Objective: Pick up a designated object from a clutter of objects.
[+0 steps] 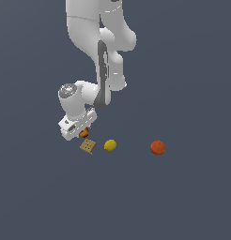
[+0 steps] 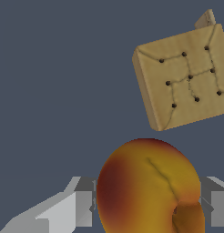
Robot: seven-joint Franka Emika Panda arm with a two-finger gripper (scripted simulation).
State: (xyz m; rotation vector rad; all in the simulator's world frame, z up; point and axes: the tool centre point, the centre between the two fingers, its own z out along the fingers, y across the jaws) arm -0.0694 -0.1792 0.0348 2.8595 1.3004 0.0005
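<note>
The designated fruit [image 2: 148,182], mottled red and yellow-orange like a peach, sits between my gripper's [image 2: 149,210] two grey fingers [image 2: 82,208], which press against its sides. In the exterior view the fruit [image 1: 85,132] peeks out under the white gripper [image 1: 82,134], mostly hidden by it. The square tan cracker [image 1: 88,146] with holes lies just beside the fruit, and it also shows in the wrist view [image 2: 186,77]. The yellow ball [image 1: 110,145] lies to the cracker's right in the exterior view. The orange-red ball [image 1: 157,147] lies farther right.
The arm's white links [image 1: 101,51] rise above and behind the gripper. Everything rests on a plain dark grey-blue floor [image 1: 183,197].
</note>
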